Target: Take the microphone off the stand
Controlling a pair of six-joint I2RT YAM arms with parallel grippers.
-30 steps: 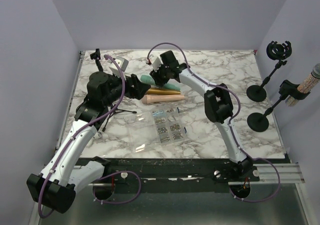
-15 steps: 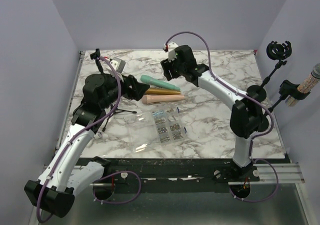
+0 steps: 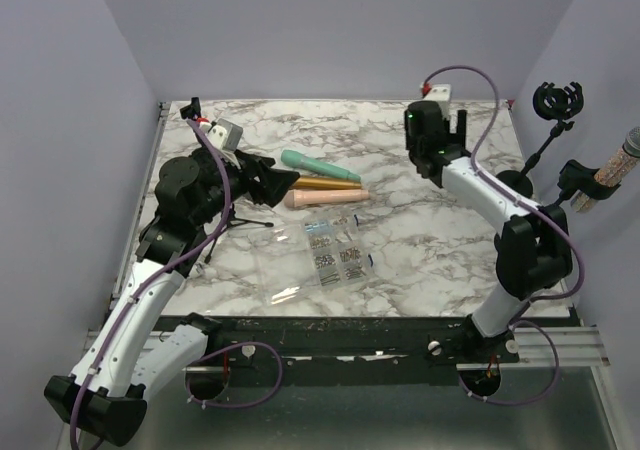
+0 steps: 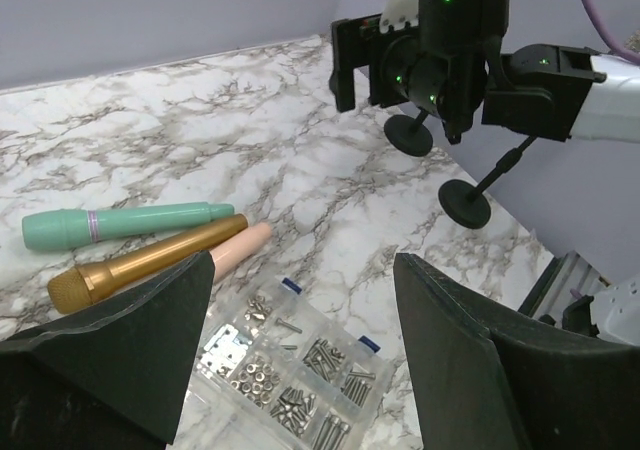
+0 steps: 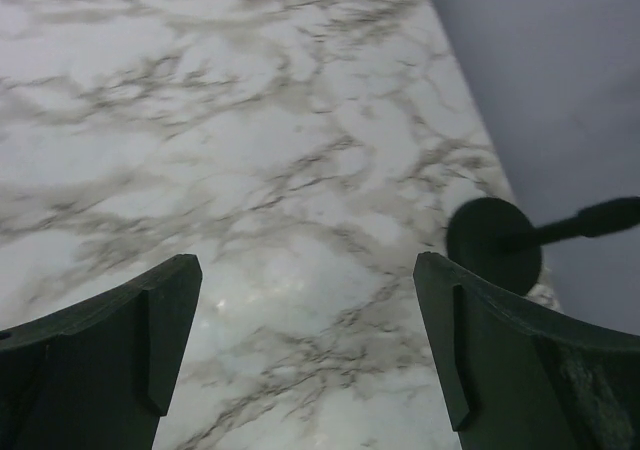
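The top external view looks steeply down from above and behind, the near edge at its 6 o'clock, far enough back to hold the whole marble table (image 3: 420,260) and the stands (image 3: 556,100) at 3 o'clock. The left wrist camera sits high over the table's 9 o'clock side and faces across toward 2 o'clock, reaching the right arm (image 4: 560,80) and the stand bases (image 4: 415,135). The right wrist camera hangs close over the marble, tilted toward the 1 o'clock corner, and shares one of those bases.

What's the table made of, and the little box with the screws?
Table: looks like polished marble, white with grey veins, though it may be printed laminate. Box: clear plastic, it seems; the screws show through it.
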